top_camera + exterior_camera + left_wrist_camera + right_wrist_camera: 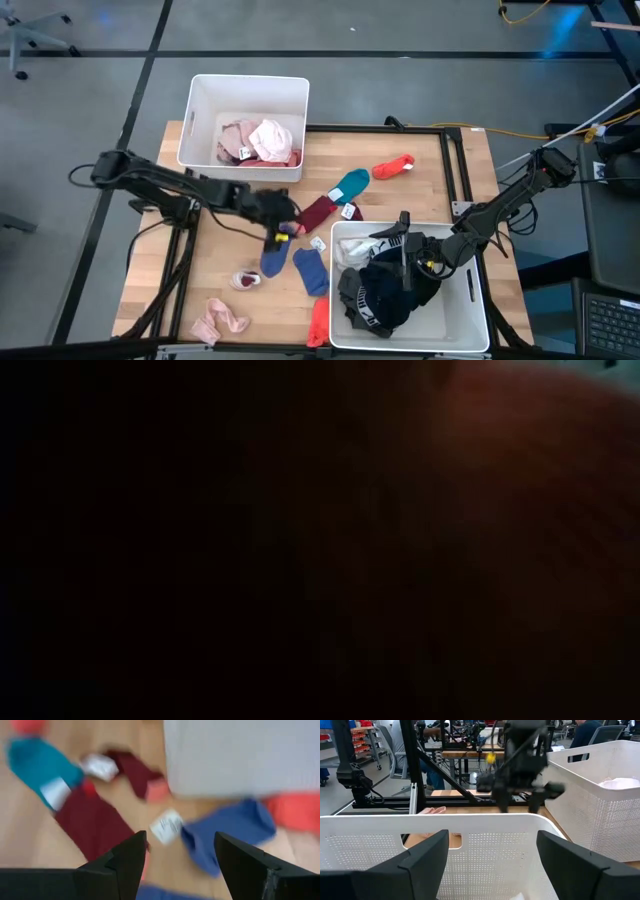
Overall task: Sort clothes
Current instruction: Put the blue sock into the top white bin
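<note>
There are two white bins: one (200,120) at the far left, one (480,320) at the near right. On the surface (440,180) lie two blue socks (311,271), two maroon socks (316,211), one teal sock (350,184), two red pieces (393,166), one pink piece (220,320) and one small pink-white piece (246,280). Two robot arms are there.

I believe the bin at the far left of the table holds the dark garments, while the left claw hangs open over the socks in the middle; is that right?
Not quite: the far-left bin holds pink and white clothes, as the high view shows. The dark garments lie in the near-right bin. The left claw does hang open over the socks.
</note>
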You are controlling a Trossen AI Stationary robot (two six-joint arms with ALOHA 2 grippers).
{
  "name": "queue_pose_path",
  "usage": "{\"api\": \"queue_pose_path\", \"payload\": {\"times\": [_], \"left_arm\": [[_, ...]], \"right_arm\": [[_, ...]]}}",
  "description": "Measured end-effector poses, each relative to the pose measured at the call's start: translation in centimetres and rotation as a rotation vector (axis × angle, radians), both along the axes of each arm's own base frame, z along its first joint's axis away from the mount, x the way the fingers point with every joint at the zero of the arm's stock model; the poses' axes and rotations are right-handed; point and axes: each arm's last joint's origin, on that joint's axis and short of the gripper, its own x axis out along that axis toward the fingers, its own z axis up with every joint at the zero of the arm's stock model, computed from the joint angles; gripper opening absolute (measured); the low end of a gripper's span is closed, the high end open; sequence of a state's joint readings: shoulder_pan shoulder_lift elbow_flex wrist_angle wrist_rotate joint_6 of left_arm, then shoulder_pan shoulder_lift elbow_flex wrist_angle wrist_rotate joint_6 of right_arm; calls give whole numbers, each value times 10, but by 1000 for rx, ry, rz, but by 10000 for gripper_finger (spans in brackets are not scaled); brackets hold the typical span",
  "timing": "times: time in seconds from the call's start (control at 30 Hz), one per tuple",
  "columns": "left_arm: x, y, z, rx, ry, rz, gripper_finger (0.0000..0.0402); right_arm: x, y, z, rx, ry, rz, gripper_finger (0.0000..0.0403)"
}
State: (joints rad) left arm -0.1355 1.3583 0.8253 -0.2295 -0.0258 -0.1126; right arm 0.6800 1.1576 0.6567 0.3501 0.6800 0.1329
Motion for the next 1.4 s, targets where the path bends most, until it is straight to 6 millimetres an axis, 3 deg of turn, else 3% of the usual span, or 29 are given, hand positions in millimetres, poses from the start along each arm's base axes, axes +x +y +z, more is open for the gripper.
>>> {"api": "queue_pose_path", "payload": {"times": [0.27, 0.57, 0.73, 1.07, 1.3, 1.4], "left_arm": [[-4, -14, -40, 8, 287, 32, 224], [1, -16, -78, 108, 439, 129, 222], [6, -16, -93, 122, 476, 135, 183], [6, -16, -95, 140, 486, 127, 18], [1, -17, -84, 153, 468, 125, 16], [0, -22, -66, 143, 394, 101, 7]], "right_arm": [[0, 0, -1, -6, 7, 0, 303], [0, 0, -1, -6, 6, 0, 303], [0, 0, -1, -5, 7, 7, 303], [0, 0, -1, -4, 7, 9, 303], [0, 0, -1, -4, 7, 10, 303], [0, 0, -1, -4, 7, 10, 303]]}}
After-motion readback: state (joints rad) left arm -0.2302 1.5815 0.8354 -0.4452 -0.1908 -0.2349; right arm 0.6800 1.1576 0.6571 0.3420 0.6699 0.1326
